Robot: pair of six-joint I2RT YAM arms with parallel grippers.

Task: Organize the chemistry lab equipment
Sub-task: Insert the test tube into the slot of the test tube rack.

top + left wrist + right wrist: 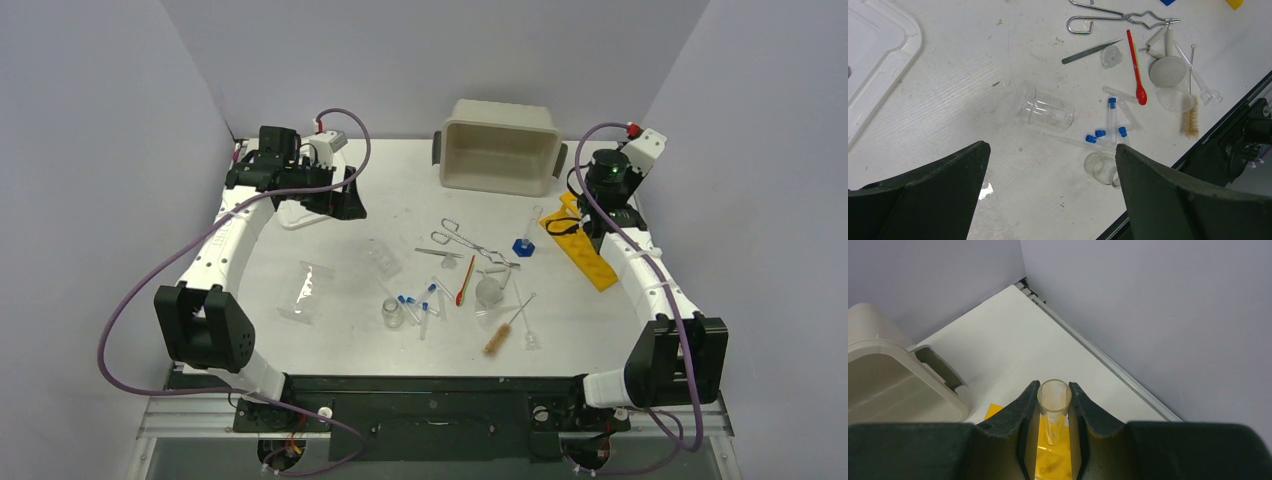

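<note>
Above the yellow rack [590,258], my right claw [1053,390] clamps a clear tube [1053,401]; I'd keep it upright and lower slowly, though its landing spot looks unclear. My left claw [1050,170] stands apart.

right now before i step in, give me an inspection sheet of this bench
surface: white table, a few dark specks
job's things: beaker, blue-capped tubes, tongs, red spatula, brush scattered mid-table
clutter: beige tub at back, yellow rack at right
grippers: left gripper open, empty; right gripper shut on clear tube
cables: purple cables loop off each arm
surroundings: plain walls on three sides
</note>
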